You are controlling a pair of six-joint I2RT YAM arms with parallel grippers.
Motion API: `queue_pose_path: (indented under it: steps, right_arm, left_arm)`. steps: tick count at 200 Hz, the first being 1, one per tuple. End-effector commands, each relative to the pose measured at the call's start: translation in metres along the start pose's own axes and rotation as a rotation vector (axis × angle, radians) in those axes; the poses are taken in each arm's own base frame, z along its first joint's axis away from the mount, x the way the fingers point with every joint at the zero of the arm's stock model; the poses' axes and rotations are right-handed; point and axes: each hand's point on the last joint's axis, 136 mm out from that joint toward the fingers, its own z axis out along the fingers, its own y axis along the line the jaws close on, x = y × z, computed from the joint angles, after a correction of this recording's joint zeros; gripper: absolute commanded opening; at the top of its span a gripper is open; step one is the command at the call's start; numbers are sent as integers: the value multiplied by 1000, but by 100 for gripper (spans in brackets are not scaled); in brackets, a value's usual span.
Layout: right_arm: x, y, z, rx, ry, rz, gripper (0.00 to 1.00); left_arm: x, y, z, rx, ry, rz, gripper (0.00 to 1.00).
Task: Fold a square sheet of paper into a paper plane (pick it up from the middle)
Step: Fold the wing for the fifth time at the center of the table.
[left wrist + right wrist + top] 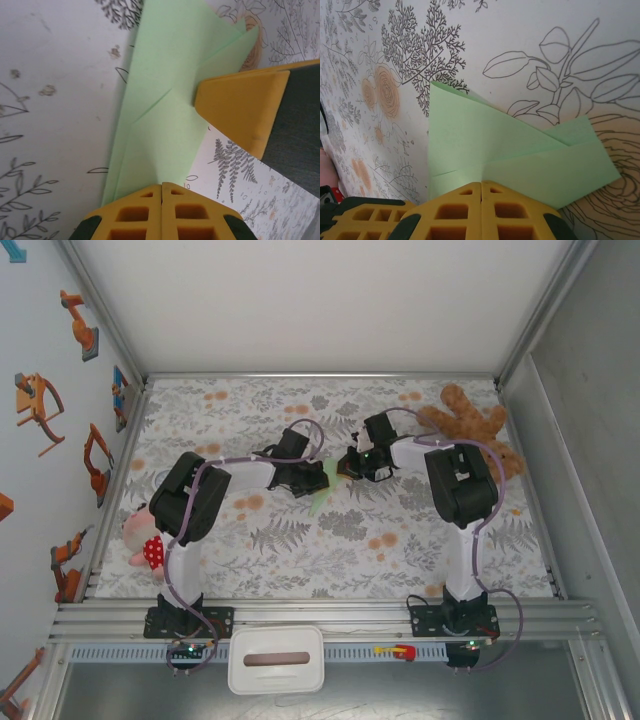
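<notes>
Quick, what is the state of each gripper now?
Left gripper: closed, pinching the folded green paper.
Right gripper: closed, pinching the same folded green paper.

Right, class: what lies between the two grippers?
The folded green paper, pinched by the left gripper and the right gripper; the top view shows it.

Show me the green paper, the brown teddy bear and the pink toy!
green paper point(155, 140), left wrist view, on its folded middle.
brown teddy bear point(468, 422), top external view, on its body.
pink toy point(138, 528), top external view, on its head.
</notes>
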Motion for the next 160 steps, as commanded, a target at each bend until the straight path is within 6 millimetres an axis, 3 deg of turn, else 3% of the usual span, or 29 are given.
queue_pose_path:
  steps: [1,49,89,120,160]
  right_arm:
    - [14,-28,11,83,47,40,0]
    - [16,-32,13,91,52,45,0]
    - [18,-39,16,115,59,55,0]
    - [18,-46,16,145,60,65,0]
    - [18,-47,16,150,68,59,0]
  left_arm:
    - [-2,-18,1,46,7,48,6]
    - [-4,-14,19,39,36,38,4]
    - [9,1,25,8,75,25,4]
    - [32,20,15,-37,106,22,3]
    - [67,43,-15,-92,131,31,4]
